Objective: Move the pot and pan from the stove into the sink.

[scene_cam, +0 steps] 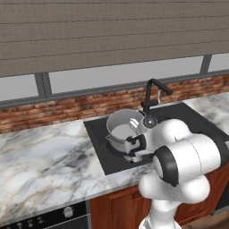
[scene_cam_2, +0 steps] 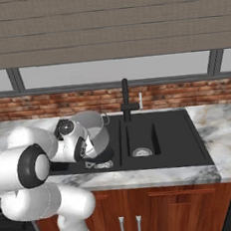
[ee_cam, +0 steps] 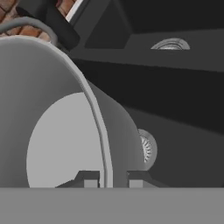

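The pot [scene_cam: 121, 129] hangs tilted over the left basin of the sink [scene_cam_2: 185, 146], held at its near wall. You see the gripper [ee_cam: 109, 179] closed narrowly on the pot's rim, one fingertip [ee_cam: 90, 180] inside and one outside (the hand view shows this best). The drain lies below it, the faucet [scene_cam_2: 126, 100] behind.

The arm reaches forward and down from its base, elbow bent, wrist over the left basin of the sink [scene_cam_2: 164, 133]. The tool [ee_cam: 111, 181] is closed on the pot [scene_cam: 123, 127], one finger inside the rim, one outside, holding it tilted.
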